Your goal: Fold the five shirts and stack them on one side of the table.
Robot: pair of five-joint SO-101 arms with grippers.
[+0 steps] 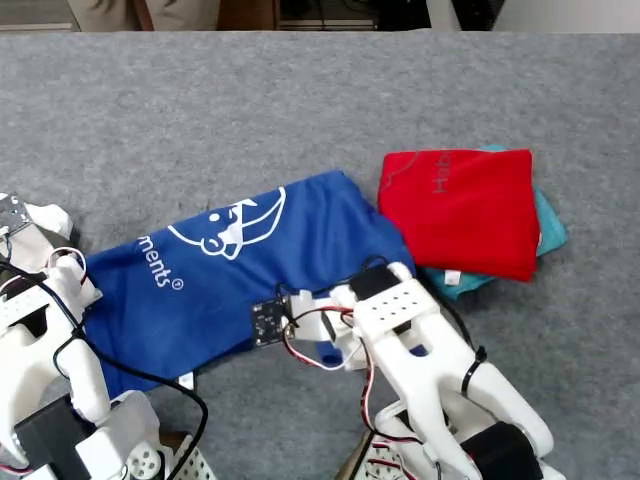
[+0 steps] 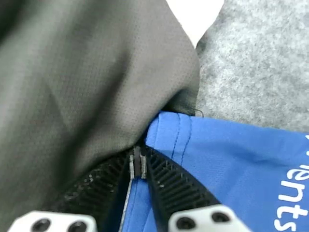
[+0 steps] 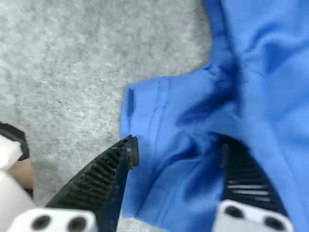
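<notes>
From where I stand, the blue shirt (image 1: 250, 270) lies slantwise across the middle of the grey felt table (image 1: 200, 110), its upper corner just beside the folded red shirt (image 1: 460, 210), which sits on a teal shirt (image 1: 550, 225) at the right side. The left gripper (image 2: 140, 166) is pinched tight on the blue shirt's stitched hem, right against a dark grey cloth (image 2: 87, 96). The right gripper (image 3: 176, 150) stands spread wide, its jaws straddling a rumpled edge of the blue shirt near the table's front. A broad stretch of felt runs beyond the shirts to the far edge.
</notes>
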